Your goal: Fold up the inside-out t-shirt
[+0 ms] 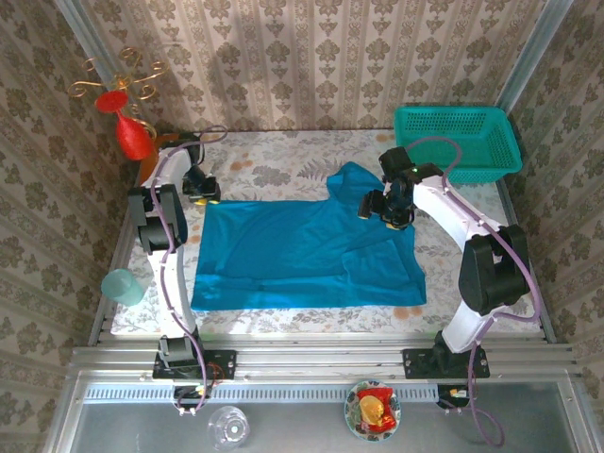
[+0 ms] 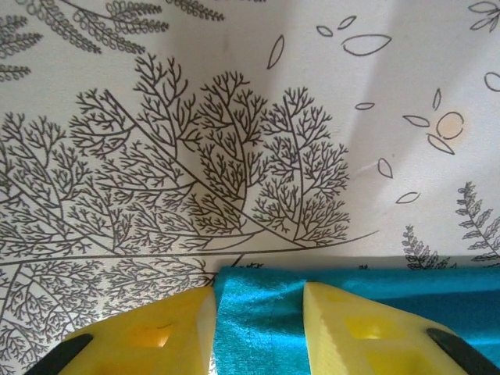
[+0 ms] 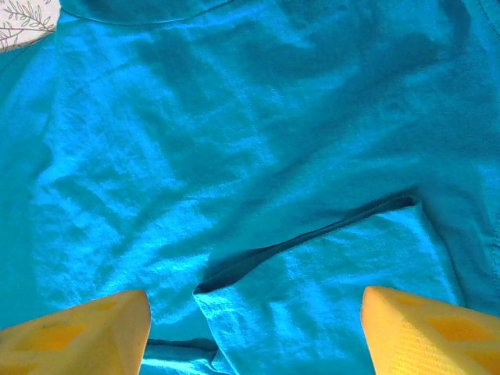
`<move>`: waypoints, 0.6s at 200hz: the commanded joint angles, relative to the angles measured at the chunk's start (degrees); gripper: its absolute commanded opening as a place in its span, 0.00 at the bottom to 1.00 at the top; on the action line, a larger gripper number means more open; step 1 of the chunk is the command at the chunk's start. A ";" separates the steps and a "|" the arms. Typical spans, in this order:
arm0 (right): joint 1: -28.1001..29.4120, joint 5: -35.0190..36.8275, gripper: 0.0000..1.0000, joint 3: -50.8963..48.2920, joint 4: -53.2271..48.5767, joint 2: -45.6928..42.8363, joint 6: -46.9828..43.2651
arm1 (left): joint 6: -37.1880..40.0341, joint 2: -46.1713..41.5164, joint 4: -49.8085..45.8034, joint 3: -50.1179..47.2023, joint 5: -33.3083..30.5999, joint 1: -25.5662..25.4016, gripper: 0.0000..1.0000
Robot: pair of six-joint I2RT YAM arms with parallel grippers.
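Leftward, left gripper slightly parted, straddling the far edge of the inside-out t-shirt. Rightward, right gripper spread wide above its folded flap.

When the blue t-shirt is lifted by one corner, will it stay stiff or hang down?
Probably it hangs limp: the t-shirt shows soft wrinkles and folds over itself. It seems light, being thin cloth lying flat on the table. Pushed, it would likely bunch rather than slide.

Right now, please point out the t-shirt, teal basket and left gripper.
t-shirt (image 1: 283,255): top external view, cloth middle.
teal basket (image 1: 455,138): top external view, mesh floor.
left gripper (image 2: 258,303): left wrist view, between fingertips.
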 commanded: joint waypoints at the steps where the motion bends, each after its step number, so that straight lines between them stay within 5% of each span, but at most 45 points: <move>1: 0.11 0.45 0.73 0.26 -1.89 -0.73 -0.65 | 1.51 -0.95 0.33 -0.60 -2.16 0.17 0.37; 76: 0.16 0.32 0.73 0.65 -2.31 -0.42 -0.59 | 1.09 -3.40 2.34 -2.22 -1.64 0.47 0.30; 120: 0.16 0.14 0.73 0.49 -2.33 -0.37 -0.66 | 1.34 -1.14 -0.17 -0.54 -1.46 0.85 0.35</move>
